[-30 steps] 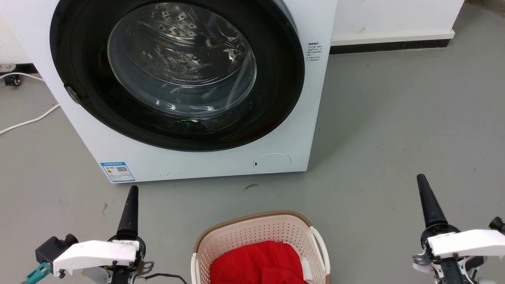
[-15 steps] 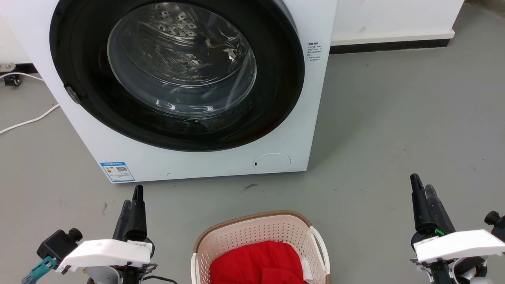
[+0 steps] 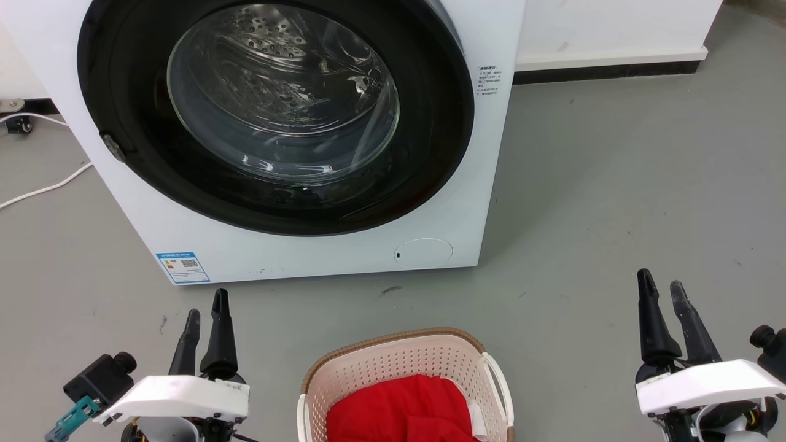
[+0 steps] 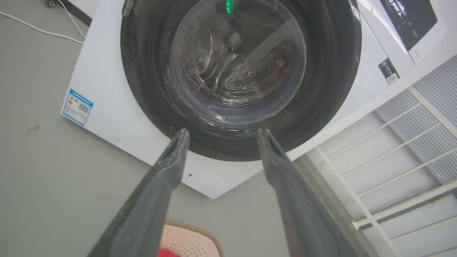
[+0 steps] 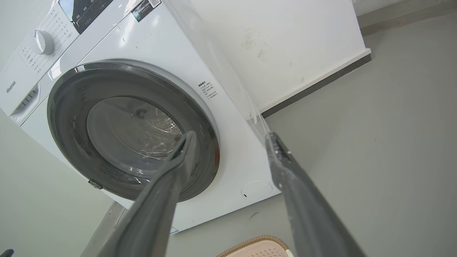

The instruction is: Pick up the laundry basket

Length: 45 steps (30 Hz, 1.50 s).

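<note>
Your cream-pink perforated plastic laundry basket [image 3: 393, 359] sits on the near grey floor [image 3: 614, 184] between the left gripper [image 3: 207, 304] and right gripper [image 3: 660, 279], both spread open and empty. Grab one white handle [image 3: 500, 380] alone and it may tip, spilling the red cloth [image 3: 399, 408].

Bare grey floor [image 3: 614, 202] lies on both sides of the basket [image 3: 399, 359], and there is open room to reach down to its white side handles [image 3: 498, 380]. The left gripper [image 3: 207, 303] is to the basket's left and the right gripper [image 3: 659, 279] well off to its right, each with fingers spread and nothing between them and the basket. Beyond the basket a narrow strip of floor ends at the washing machine [image 3: 295, 261], which blocks any reach further forward. A red cloth [image 3: 399, 411] fills the basket's inside below the rim. A white cable [image 3: 43, 187] lies far to the basket's left, well apart.
</note>
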Tool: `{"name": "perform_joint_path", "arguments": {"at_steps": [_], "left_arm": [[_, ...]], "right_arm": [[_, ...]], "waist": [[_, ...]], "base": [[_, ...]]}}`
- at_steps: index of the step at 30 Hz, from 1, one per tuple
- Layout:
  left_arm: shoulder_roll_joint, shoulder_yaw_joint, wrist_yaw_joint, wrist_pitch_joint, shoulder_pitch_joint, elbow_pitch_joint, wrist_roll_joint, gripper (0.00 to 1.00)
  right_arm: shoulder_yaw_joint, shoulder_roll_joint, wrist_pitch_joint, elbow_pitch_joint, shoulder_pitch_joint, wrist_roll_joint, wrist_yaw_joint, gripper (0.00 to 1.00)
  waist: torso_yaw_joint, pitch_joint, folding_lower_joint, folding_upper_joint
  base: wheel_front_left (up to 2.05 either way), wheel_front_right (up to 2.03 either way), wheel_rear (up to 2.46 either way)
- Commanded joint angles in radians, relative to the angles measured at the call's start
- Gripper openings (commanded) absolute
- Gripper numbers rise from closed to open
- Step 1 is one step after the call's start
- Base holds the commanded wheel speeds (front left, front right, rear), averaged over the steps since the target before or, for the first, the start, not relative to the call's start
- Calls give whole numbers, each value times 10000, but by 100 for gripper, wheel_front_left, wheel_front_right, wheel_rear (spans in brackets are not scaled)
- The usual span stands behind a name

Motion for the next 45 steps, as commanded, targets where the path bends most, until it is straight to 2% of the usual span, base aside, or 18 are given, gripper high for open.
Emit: {"name": "perform_joint_path", "arguments": {"at_steps": [1, 4, 22, 45], "left_arm": [[42, -23, 27, -116, -6, -172, 374, 100], [44, -76, 86, -270, 42, -227, 999, 100], [48, -197, 169, -750, 218, -224, 3115, 100], [54, -310, 313, -1262, 465, 14, 5217, 100]], "right_arm": [[25, -47, -111, -218, 27, -390, 0, 100], [13, -50, -254, -306, 36, -1054, 0, 100], [225, -60, -742, -516, 347, -3367, 0, 100], [362, -71, -1263, -522, 689, -5560, -1, 100]], "waist": [[-3, 2, 0, 0], [-12, 7, 0, 0], [-27, -2, -1, 0], [-27, -89, -1, 0]], "base": [[0, 0, 0], [0, 0, 0], [0, 0, 0], [0, 0, 0]]}}
